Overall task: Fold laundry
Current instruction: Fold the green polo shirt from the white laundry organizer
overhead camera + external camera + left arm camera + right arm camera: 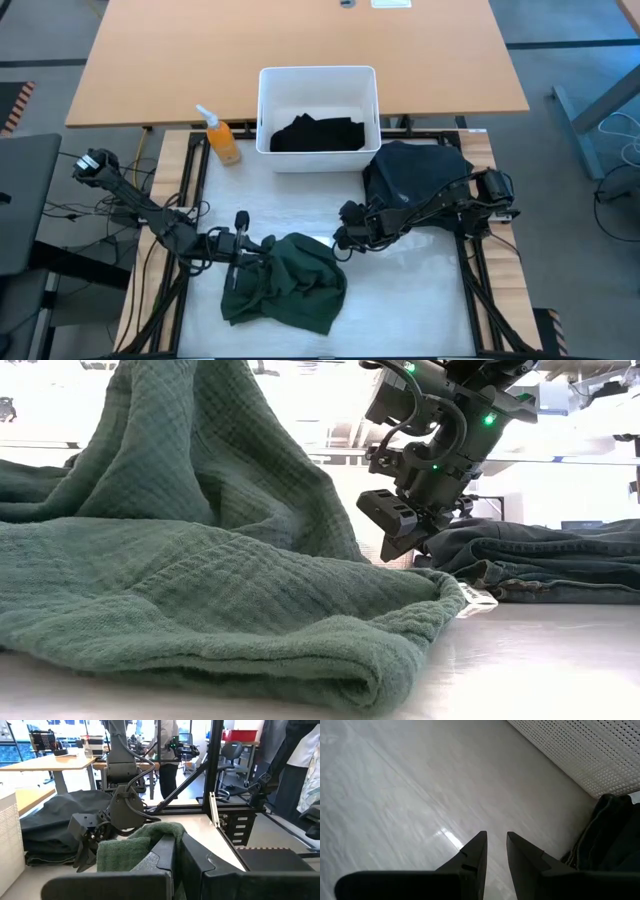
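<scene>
A dark green garment (288,285) lies crumpled on the table's near middle. Its left part is drawn up to my left gripper (250,245), which is shut on it. To its right, my right gripper (342,238) hangs a little above the bare table, slanting down. Its fingers (476,851) stand a narrow gap apart with nothing between them. A dark charcoal garment (412,172) lies heaped under the right arm. A black garment (318,133) lies in the white bin (268,100). My left gripper pinches a bunched fold of the green garment (150,842) between its two fingers, at the garment's left side. The fingers come level from the table's left. The cloth is draped over the fingertips and slopes down from them; the rest (200,610) lies on the table.
An orange spray bottle (222,140) stands left of the bin. A wooden table (300,40) lies beyond the work surface. A dark frame post (216,765) rises at the table's edge, and a person (167,755) stands in the room behind. Bare table (400,290) shows near right.
</scene>
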Robot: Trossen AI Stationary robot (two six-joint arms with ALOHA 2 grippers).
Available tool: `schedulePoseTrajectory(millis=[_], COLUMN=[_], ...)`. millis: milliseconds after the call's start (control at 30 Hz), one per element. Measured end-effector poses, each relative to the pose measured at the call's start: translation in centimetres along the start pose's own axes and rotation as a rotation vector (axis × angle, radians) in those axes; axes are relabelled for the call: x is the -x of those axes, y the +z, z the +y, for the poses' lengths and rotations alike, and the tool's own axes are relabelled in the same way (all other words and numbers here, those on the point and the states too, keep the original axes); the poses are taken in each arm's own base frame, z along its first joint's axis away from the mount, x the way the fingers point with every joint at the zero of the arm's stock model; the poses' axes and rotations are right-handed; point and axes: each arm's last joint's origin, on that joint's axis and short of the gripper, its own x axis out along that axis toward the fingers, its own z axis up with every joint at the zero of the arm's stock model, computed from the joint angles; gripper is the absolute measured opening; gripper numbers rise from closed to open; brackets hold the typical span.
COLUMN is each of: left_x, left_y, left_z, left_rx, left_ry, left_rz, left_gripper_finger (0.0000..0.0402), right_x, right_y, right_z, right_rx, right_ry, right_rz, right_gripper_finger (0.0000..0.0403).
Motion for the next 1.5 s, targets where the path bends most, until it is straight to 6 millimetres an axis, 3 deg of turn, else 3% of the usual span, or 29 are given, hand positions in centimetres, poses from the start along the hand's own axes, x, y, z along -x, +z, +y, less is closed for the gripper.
schedulePoseTrajectory(millis=[567,767,933,1133,1300,1500], left_x=[0.0,-1.1,-2.1,-2.3,-1.9,-1.5], left_y=[-0.6,-1.6,-2.9,-2.1,1.2,3.3], left_z=[-0.1,-0.9,-1.7,-2.3,-3.3,-4.5], left_rx=[-0.007,0.019,0.031,0.06,0.019,-0.055], left_ry=[-0.025,-0.033,-0.045,-0.072,-0.126,-0.167], left_rz=[0.052,0.063,0.086,0.044,-0.049,0.008], left_gripper_finger=[0.0,0.0,0.0,0.0,0.0,0.0], right_x=[0.0,0.0,-0.1,0.2,3.4,9.1], right_y=[0.0,0.0,0.8,1.4,1.0,-1.6], right_z=[0.0,0.0,0.4,1.1,3.8,7.0], right_rx=[0.0,-0.002,-0.07,-0.082,-0.02,0.108], right_ry=[0.0,0.001,0.04,0.169,0.286,0.337], right_rz=[0.0,-0.002,-0.052,-0.029,-0.128,-0.301], right_gripper_finger=[0.0101,0.0101,0.0101,0.0101,0.0101,0.0101])
